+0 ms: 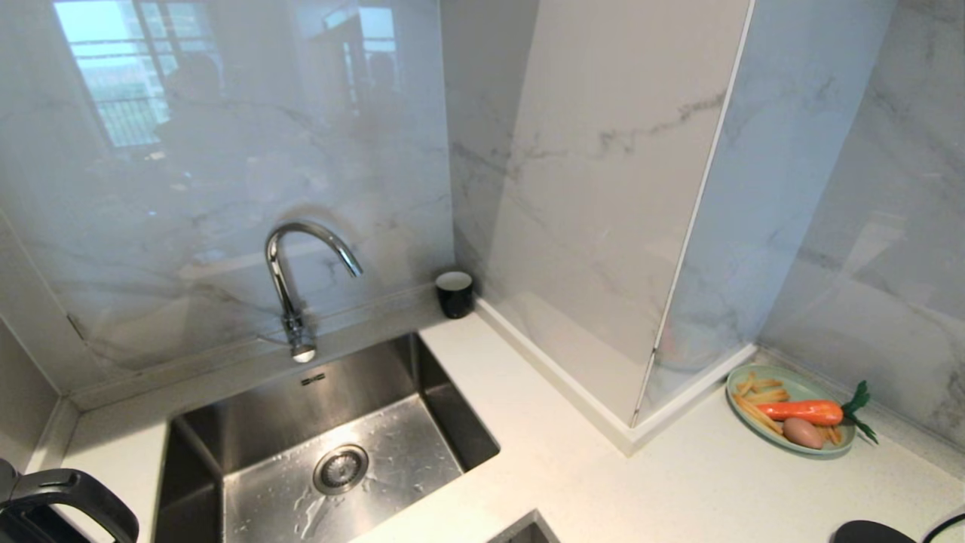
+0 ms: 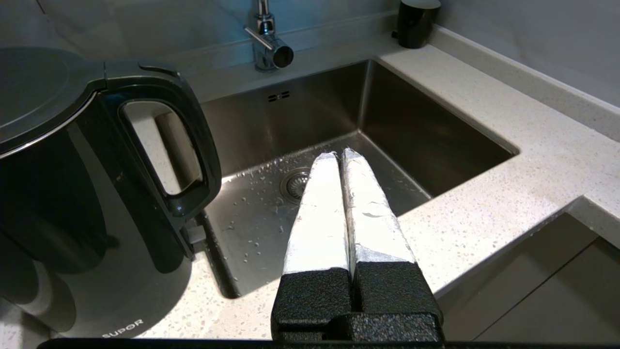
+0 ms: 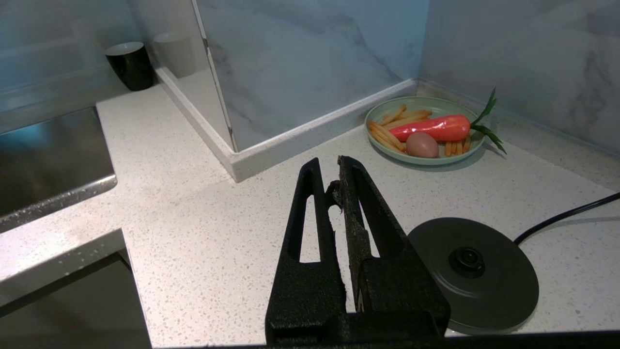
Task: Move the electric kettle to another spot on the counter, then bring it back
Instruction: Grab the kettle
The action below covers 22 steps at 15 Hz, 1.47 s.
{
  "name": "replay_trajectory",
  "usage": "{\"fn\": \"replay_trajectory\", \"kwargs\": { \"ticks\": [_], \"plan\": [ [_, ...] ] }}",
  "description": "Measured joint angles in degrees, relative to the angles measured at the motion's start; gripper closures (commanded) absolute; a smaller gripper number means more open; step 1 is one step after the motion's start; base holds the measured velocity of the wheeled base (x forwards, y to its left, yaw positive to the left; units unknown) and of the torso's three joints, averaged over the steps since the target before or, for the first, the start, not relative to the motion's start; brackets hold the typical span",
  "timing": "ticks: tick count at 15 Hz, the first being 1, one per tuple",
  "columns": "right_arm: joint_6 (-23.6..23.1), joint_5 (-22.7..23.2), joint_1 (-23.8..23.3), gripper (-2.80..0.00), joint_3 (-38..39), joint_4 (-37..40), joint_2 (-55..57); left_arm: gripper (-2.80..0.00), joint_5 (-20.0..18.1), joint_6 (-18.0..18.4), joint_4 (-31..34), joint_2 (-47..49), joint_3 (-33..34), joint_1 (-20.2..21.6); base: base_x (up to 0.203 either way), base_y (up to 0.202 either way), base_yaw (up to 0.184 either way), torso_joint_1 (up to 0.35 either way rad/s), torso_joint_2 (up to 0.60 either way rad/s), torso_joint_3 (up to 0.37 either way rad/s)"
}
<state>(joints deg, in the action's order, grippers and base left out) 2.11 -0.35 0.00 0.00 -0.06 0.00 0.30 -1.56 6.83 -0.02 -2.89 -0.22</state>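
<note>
Clenched and empty, the left pincer (image 2: pixel 339 156) is held over the sink (image 2: pixel 387 121), beside the electric kettle (image 2: pixel 97 194) on the desk (image 2: pixel 508 194); the right pincer (image 3: pixel 328 167) is likewise clenched near the power base (image 3: pixel 474 271).

open: counter (image 3: pixel 203 252) | blocks: power base (image 3: pixel 472 274); plate (image 3: pixel 382 157)

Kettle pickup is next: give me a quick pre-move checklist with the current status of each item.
1. Electric kettle upright on the counter, left of the sink: ok.
2. Handle unobstructed: ok.
3. Left gripper free of load, shut, beside the handle and apart from it: ok.
4. Jaws open for the handle: not ok.
5. Power base bare: ok.
6. Kettle lid latched: cannot tell.
</note>
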Motion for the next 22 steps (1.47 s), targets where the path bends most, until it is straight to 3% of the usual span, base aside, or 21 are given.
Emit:
{"fn": "replay_trajectory", "kwargs": {
  "ticks": [14,22],
  "plan": [
    [0.0,0.0,0.0,0.00,0.0,0.0,0.0,0.00,0.0,0.0,0.0,0.0,0.0,0.0,-0.182,0.000,-0.002,-0.001,0.00,0.005],
    [0.0,0.0,0.0,0.00,0.0,0.0,0.0,0.00,0.1,-0.1,0.0,0.0,0.0,0.0,-0.008,0.000,-0.001,0.002,0.00,0.000]
  ]
}}
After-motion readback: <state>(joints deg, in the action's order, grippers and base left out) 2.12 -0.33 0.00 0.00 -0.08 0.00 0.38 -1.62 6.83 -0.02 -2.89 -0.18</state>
